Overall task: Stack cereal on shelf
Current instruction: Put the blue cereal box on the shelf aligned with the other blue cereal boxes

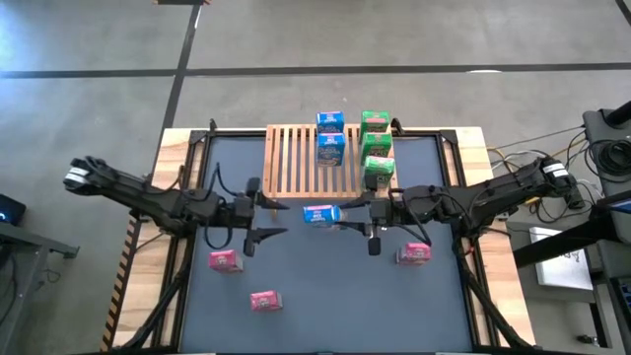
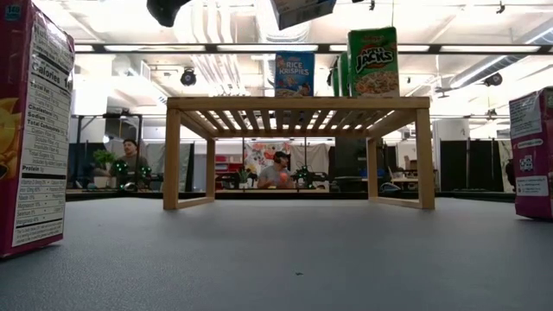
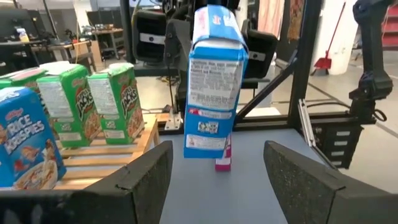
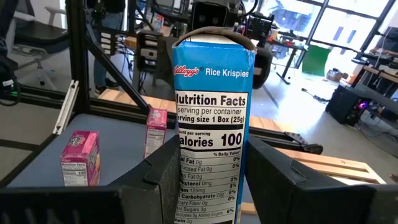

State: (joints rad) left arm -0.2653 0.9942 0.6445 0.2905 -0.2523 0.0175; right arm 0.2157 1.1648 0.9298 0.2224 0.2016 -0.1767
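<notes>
My right gripper (image 1: 357, 219) is shut on a blue cereal box (image 1: 321, 214) in the air just in front of the wooden slatted shelf (image 1: 296, 158). My left gripper (image 1: 258, 219) is open, on the box's left, and touches nothing. In the left wrist view its fingers (image 3: 217, 180) frame the hanging blue box (image 3: 211, 81). Two blue boxes (image 1: 330, 136) and three green boxes (image 1: 377, 146) stand upright on the shelf's slats. Three pink boxes (image 1: 225, 260) (image 1: 265, 301) (image 1: 413, 253) stand on the dark table. My right gripper pinches the blue box between its two fingers, one on each broad face (image 4: 211, 186), with the narrow nutrition panel facing the wrist camera. The fingers come in level from the table's right side. The box is lifted clear of the table, roughly upright and a little tilted.
The shelf (image 2: 298, 104) stands on four legs at the table's far middle, with bare slats on its left half. Pink boxes loom at both edges of the low view (image 2: 30, 130) (image 2: 536, 155). A black frame edges the table. People sit in the room beyond.
</notes>
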